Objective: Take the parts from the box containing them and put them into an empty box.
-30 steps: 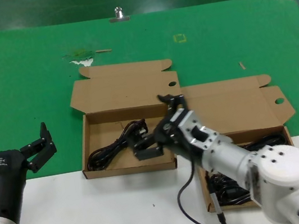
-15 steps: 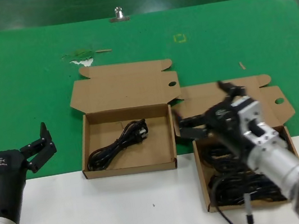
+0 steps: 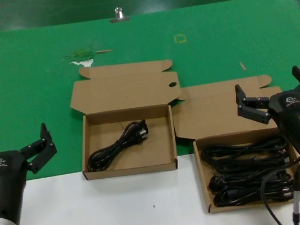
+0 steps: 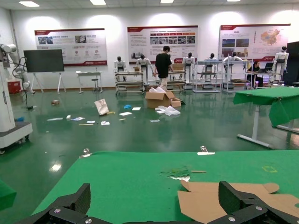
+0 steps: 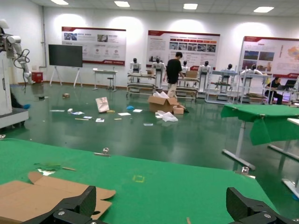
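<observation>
The parts (image 3: 245,174) mostly lie in the big box (image 3: 255,201), one sits in the small box (image 3: 131,169); the right claw (image 3: 279,93) hovers wide and empty, and dips for no other.

Both trays open from above. Left box (image 3: 127,142): one cord (image 3: 116,146), bare floor around. Right box (image 3: 250,169): cords (image 3: 246,172) crowd tray. Lids (image 3: 125,90) lie back flat.

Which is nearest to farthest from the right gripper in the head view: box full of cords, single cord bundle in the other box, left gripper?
From the right gripper, jaws open:
1. Box full of cords, directly below and beside it on the robot's right.
2. Single cord bundle, in the smaller box toward the middle.
3. Left gripper, parked at the far left edge.
</observation>
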You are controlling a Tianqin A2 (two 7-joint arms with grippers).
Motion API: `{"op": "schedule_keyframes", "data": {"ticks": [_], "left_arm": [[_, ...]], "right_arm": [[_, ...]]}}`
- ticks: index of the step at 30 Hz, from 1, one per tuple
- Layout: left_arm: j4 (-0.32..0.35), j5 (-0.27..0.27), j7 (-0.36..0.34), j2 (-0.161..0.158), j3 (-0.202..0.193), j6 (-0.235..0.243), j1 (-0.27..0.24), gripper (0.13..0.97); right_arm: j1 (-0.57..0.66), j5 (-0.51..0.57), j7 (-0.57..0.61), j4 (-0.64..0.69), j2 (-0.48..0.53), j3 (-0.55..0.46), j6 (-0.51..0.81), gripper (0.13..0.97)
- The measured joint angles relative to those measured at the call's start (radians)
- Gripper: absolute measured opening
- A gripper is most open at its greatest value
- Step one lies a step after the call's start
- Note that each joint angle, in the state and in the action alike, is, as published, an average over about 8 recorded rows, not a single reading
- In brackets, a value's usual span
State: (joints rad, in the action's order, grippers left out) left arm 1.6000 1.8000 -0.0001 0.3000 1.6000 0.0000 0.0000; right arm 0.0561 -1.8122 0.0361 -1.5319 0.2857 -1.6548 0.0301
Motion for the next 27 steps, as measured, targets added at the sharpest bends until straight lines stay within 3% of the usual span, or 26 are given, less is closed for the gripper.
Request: {"op": "schedule_keyframes", "data": {"ticks": [27], "left_arm": [[0.000, 0.000, 0.000, 0.000, 0.000, 0.000, 0.000, 0.966]], "right_arm": [[-0.017, 0.004, -0.011, -0.020, 0.004, 0.016, -0.009, 0.966]]}}
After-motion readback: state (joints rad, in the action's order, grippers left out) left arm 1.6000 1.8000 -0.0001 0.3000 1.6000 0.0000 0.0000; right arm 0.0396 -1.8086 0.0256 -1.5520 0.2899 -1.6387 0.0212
